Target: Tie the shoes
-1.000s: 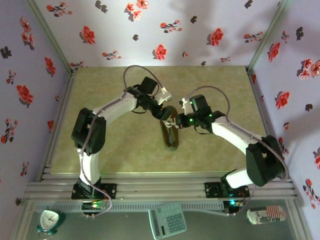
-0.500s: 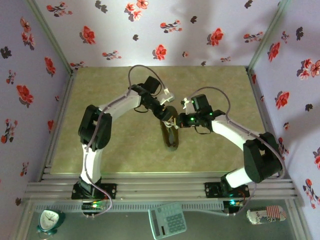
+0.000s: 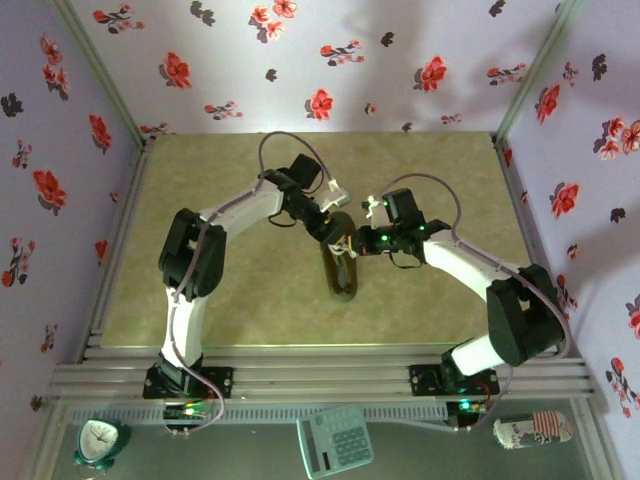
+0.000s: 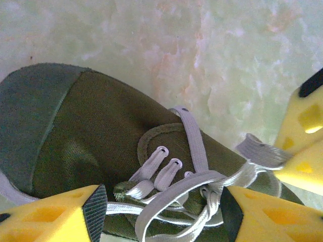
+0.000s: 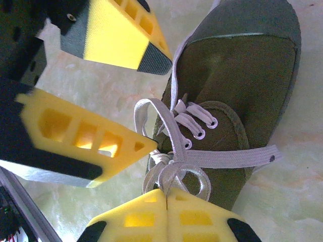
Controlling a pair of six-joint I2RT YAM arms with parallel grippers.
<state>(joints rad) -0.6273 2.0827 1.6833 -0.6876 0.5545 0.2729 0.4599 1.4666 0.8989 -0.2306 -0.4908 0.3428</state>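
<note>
Two hands meet over one olive-green sneaker point(image 3: 343, 278) lying on pale marbled bench point(image 4: 212, 45). Left hand point(image 4: 161, 206) open, fingers spread wide either side of white laces point(image 4: 194, 184), sneaker directly beneath it. Right hand point(image 5: 166, 199) closed, fingertips pressed together, pinching white laces just ahead of them; sneaker toe points away from right hand. Left hand's fingers sit just beside right hand.

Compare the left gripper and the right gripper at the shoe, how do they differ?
The left gripper is open, fingers spread either side of the laces; the right gripper is shut, fingers pressed together. The left gripper holds nothing, while the right gripper pinches a lace. Both have yellow fingers and sit at the green shoe.
</note>
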